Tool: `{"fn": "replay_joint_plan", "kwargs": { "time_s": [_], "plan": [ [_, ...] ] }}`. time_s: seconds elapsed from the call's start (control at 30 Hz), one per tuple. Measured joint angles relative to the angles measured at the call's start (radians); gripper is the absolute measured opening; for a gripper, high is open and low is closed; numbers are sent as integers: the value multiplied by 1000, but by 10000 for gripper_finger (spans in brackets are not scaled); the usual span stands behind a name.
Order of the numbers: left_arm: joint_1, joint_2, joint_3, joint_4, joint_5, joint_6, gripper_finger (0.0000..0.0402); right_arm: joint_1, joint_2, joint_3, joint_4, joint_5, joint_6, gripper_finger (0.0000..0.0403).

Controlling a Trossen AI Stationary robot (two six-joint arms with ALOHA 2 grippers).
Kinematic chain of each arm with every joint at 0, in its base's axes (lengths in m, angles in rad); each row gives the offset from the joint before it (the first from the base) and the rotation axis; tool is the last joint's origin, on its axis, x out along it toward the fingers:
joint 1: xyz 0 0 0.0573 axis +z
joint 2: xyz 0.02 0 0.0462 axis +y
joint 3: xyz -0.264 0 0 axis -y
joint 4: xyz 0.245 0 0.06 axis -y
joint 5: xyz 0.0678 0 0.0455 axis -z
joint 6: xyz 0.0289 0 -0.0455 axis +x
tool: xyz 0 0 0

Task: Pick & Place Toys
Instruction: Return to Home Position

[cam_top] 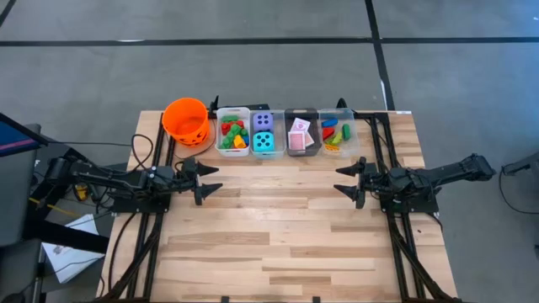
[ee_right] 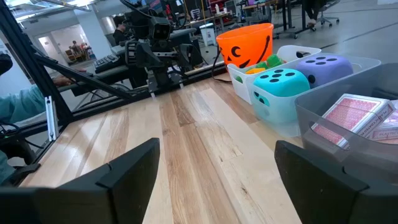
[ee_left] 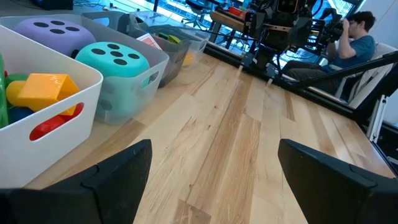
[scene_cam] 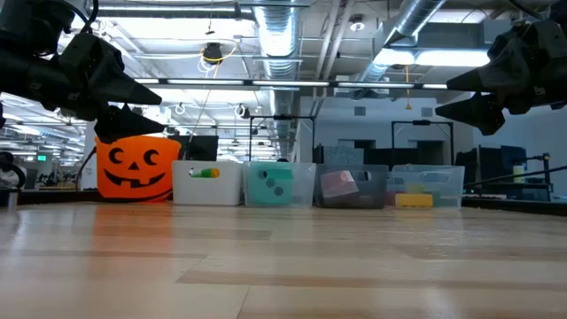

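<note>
The toys lie in a row of bins along the table's far edge. A white bin [cam_top: 232, 133] holds coloured bricks [ee_left: 46, 87]. Beside it, a clear bin holds a purple die [cam_top: 264, 120] and a teal die [cam_top: 264, 142]. A dark bin holds pink-backed cards [cam_top: 300, 135], and a clear bin [cam_top: 336, 132] holds more bricks. My left gripper [cam_top: 212, 178] hovers open above the table's left side, pointing toward the middle. My right gripper [cam_top: 341, 180] hovers open on the right, facing it. Neither has anything between its fingers [ee_left: 118, 180] [ee_right: 124, 174].
An orange pumpkin bucket [cam_top: 185, 120] stands at the far left end of the row of bins. Bare wooden tabletop [cam_top: 278, 227] stretches between the grippers and toward the near edge. In the left wrist view, a person [ee_left: 354, 37] sits beyond the table's right side.
</note>
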Motion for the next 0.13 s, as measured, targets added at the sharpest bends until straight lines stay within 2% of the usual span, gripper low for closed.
{"fn": "replay_joint_plan", "kwargs": {
  "time_s": [0.13],
  "plan": [
    [0, 0, 0, 0, 0, 0, 342, 0, 0, 0, 0, 0, 0, 311]
  ]
}}
